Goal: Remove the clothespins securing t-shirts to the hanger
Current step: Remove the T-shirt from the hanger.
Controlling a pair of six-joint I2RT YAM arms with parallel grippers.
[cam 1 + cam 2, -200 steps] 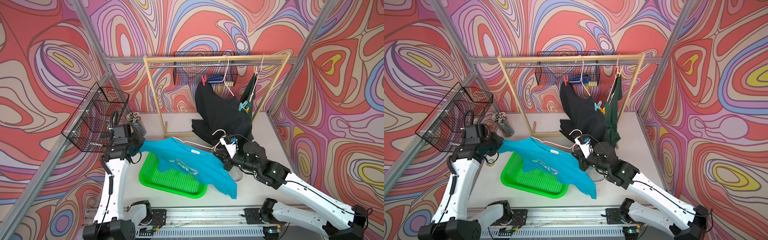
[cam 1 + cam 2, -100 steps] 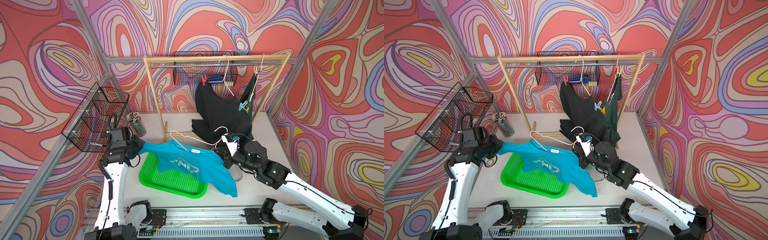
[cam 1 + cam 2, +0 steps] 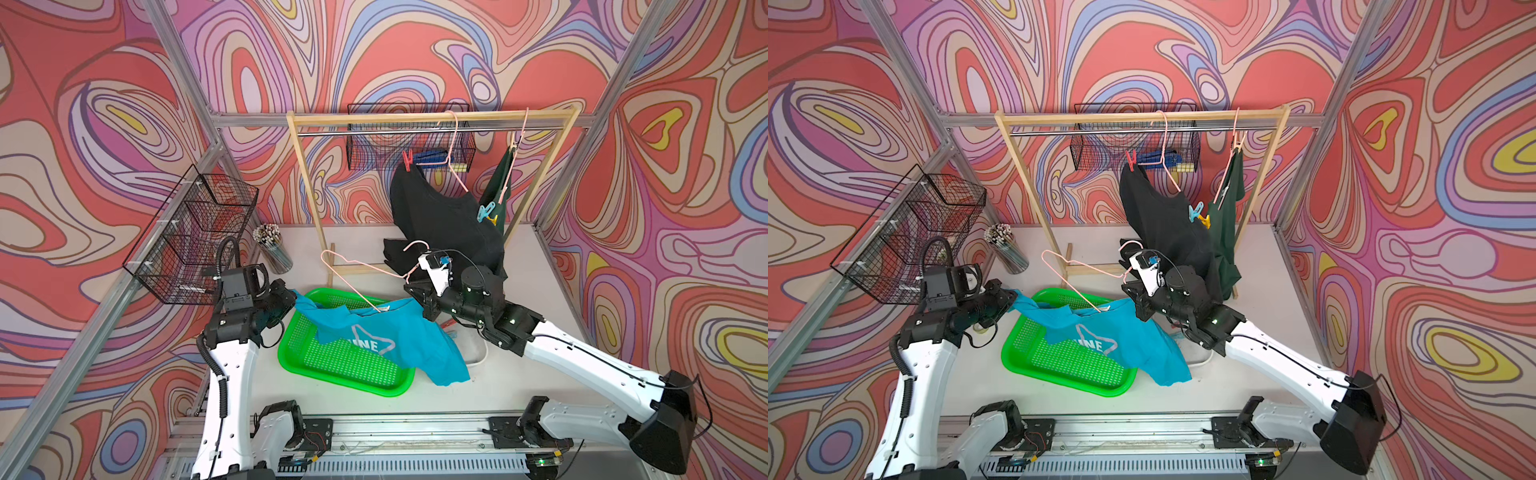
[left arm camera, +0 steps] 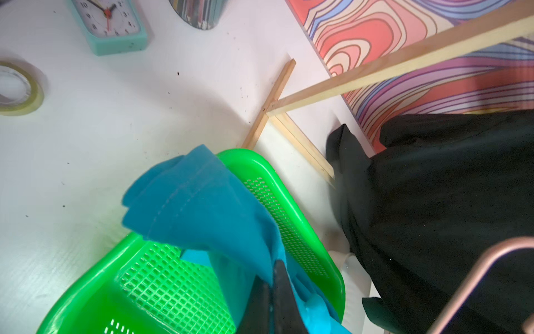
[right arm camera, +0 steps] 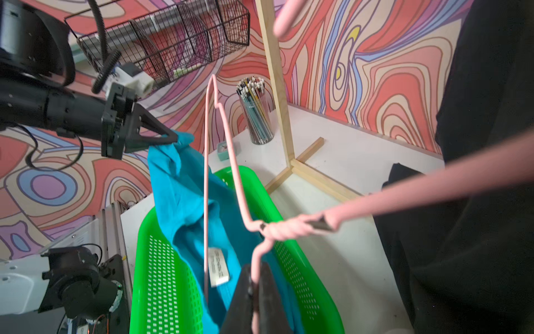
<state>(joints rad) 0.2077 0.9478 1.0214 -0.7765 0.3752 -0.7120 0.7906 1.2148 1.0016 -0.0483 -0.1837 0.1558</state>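
- The left arm [image 3: 232, 361] reaches in front of the wooden rack [image 3: 306, 174]. The left jaws are clenched on a bunched edge of the turquoise t-shirt [image 3: 419, 349], as the right wrist view shows clearly.
- The right arm [image 3: 582, 361] also sits in front of the rack, nearer its middle. The right jaws are clamped on the wire of a pink hanger [image 3: 353, 268], just below its twisted neck.
- That hanger is tilted, and most of it is bare and raised above the turquoise t-shirt. One wire runs down into the collar beside the white label [image 5: 218, 270].
- The turquoise t-shirt hangs between the two arms and sags over a green tray [image 3: 340, 365] on the desk [image 3: 523, 257] in front of the rack.
- From the rack's rail a black t-shirt [image 3: 440, 216] hangs on a second pink hanger [image 3: 455, 166], with its hem spilling onto the desk at the rack's foot. A red clothespin [image 3: 407, 161] grips its upper shoulder.
- A light blue clothespin [image 3: 484, 211] and a yellow clothespin [image 3: 494, 219] sit just beside each other, between the black t-shirt and the dark green t-shirt [image 3: 500, 183]. The dark green t-shirt hangs near the rack's right post. I cannot tell which cloth each pin grips.
- A cup of pencils [image 3: 272, 249] stands by the rack's left post.
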